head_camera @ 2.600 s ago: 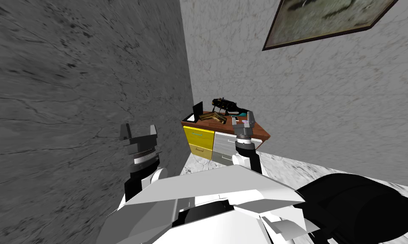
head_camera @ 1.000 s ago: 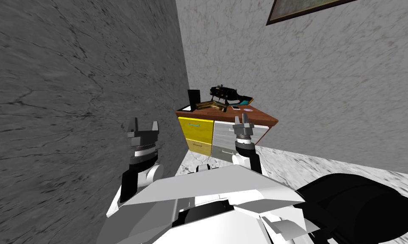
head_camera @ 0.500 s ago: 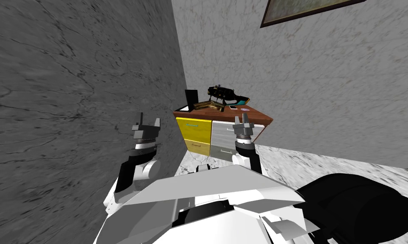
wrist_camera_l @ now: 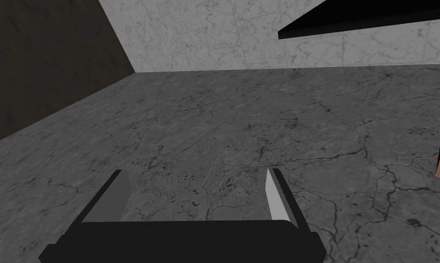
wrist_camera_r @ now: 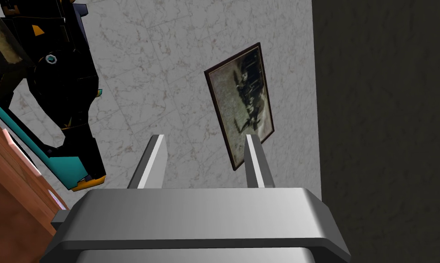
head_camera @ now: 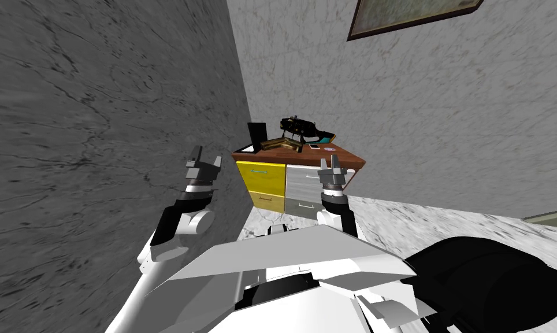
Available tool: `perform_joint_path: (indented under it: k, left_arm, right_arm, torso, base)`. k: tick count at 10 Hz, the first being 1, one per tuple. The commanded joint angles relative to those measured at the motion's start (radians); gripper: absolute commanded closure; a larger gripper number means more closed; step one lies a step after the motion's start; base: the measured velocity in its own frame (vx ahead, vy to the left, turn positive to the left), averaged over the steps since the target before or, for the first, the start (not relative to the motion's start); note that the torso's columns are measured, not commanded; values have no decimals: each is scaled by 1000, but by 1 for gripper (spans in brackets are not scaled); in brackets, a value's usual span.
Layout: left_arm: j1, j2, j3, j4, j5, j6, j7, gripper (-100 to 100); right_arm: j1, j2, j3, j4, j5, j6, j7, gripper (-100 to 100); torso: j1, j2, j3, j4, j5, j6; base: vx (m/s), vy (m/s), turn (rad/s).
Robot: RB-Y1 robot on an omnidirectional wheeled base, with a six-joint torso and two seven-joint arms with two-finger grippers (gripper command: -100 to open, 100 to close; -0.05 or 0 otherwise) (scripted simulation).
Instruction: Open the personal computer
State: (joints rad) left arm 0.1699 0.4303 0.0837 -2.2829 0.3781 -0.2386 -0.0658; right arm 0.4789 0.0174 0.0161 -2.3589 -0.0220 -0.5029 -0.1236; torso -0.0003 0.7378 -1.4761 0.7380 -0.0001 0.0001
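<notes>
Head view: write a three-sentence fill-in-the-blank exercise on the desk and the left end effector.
The desk has grey drawers beside ____ ones. The left end effector, near the dark wall, has its fingers ____. The black personal computer stands on the desk's top, whose colour is ____.
Missing words: yellow; open; brown.

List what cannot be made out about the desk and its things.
Head view: the black slab on the desk is too small to identify as the computer.
Head view: the right gripper hides part of the grey drawers.
Right wrist view: the black and teal object is cut off by the edge.
</notes>
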Motion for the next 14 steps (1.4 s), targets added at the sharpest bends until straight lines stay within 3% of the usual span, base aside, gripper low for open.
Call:
perform_joint_path:
  k: [1, 2, 3, 5, 6, 8, 9, 10, 13, 14]
  left_arm:
    - [-40, 73, 14, 11, 49, 66, -14, -100]
    - [-70, 103, 22, 23, 79, 94, -22, -100]
    - [-70, 119, 22, 23, 79, 104, -22, -100]
    - [-127, 188, 36, 47, 141, 170, -38, -100]
    - [-127, 206, 36, 47, 141, 181, -38, -100]
    - [-182, 276, 49, 74, 202, 244, -51, -100]
    - [-182, 295, 49, 74, 202, 257, -51, -100]
    - [-209, 331, 55, 89, 232, 296, -57, -100]
    - [-234, 385, 60, 104, 262, 333, -62, -100]
    - [-259, 425, 65, 119, 291, 371, -67, -100]
  right_arm:
    - [0, 0, 0, 0, 0, 0, 0, 0]
    - [0, 0, 0, 0, 0, 0, 0, 0]
    - [0, 0, 0, 0, 0, 0, 0, 0]
    - [0, 0, 0, 0, 0, 0, 0, 0]
    - [0, 0, 0, 0, 0, 0, 0, 0]
    - [0, 0, 0, 0, 0, 0, 0, 0]
    - [0, 0, 0, 0, 0, 0, 0, 0]
    - [0, 0, 0, 0, 0, 0, 0, 0]
    - [0, 0, 0, 0, 0, 0, 0, 0]
    - [0, 0, 0, 0, 0, 0, 0, 0]
  torso:
    - [0, 0, 0, 0, 0, 0]
    - [0, 0, 0, 0, 0, 0]
    - [0, 0, 0, 0, 0, 0]
    - [1, 0, 0, 0, 0, 0]
    - [0, 0, 0, 0, 0, 0]
    - [0, 0, 0, 0, 0, 0]
    - [0, 0, 0, 0, 0, 0]
    - [1, 0, 0, 0, 0, 0]
    - [0, 0, 0, 0, 0, 0]
    - [0, 0, 0, 0, 0, 0]
  base:
    - [8, -22, -45]
    - [14, -29, -107]
    - [12, -18, -41]
    - [17, -25, -69]
    - [16, -27, -42]
    - [20, -33, -81]
    - [23, -24, -31]
    - [23, -26, -54]
    - [20, -19, -37]
    - [29, -31, -50]
